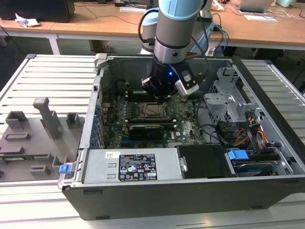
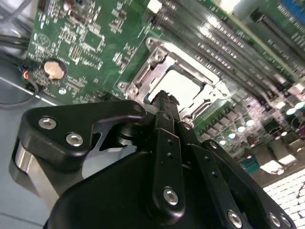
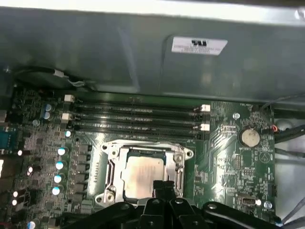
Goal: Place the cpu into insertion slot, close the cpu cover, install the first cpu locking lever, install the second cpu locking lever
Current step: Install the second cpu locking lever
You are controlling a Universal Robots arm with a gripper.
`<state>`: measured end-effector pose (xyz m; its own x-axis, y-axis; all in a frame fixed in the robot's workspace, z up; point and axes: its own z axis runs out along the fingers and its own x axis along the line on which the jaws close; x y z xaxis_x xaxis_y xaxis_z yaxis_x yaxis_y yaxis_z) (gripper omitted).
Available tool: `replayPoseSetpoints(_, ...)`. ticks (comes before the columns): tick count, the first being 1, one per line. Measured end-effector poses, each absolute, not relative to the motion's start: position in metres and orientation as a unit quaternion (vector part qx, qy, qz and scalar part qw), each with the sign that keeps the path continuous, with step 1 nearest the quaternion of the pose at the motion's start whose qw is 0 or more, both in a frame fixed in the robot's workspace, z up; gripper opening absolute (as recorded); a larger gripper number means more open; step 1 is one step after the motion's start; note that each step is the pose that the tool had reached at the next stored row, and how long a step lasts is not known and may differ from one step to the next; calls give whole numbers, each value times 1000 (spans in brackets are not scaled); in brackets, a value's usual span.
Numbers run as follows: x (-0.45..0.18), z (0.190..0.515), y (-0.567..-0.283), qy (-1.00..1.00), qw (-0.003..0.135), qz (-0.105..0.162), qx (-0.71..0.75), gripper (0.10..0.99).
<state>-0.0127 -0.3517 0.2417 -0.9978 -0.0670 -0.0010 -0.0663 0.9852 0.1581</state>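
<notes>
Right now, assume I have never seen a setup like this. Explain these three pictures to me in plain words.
You are looking at an open computer case lying on a work table, with a robot arm reaching down into it. The exterior view is taken from a camera off the arm. Both wrist views come from cameras riding on the arm, so its black gripper crowds the edge of each. Inside the case lies the green motherboard. The silvery square is the cpu, already sitting in the insertion slot, with the metal cpu cover framing it. Beside it run the long memory slots. The gripper tip hangs just over the edge of the socket and appears to hold nothing; its fingers are shut.
</notes>
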Motion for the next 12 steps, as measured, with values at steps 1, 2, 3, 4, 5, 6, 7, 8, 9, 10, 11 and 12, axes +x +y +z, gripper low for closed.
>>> replayPoseSetpoints(1,-13,242,-354,-996,2,-79,33,106)
replayPoseSetpoints(2,-13,241,-358,-996,2,-79,33,106)
replayPoseSetpoints(3,-13,241,-363,-996,2,-79,33,106)
replayPoseSetpoints(4,-13,241,-368,-996,2,-79,33,106)
replayPoseSetpoints(5,-13,241,-368,-997,2,-75,33,106)
replayPoseSetpoints(6,-13,240,-368,-997,2,-72,33,106)
replayPoseSetpoints(7,-13,240,-368,-997,2,-71,33,106)
replayPoseSetpoints(8,-13,240,-369,-997,2,-71,33,106)
replayPoseSetpoints(9,-13,239,-369,-997,3,-71,33,106)
replayPoseSetpoints(10,-13,238,-372,-997,3,-71,33,106)
replayPoseSetpoints(11,-14,238,-375,-997,3,-71,33,106)
replayPoseSetpoints(12,-17,238,-376,-997,3,-72,33,106)
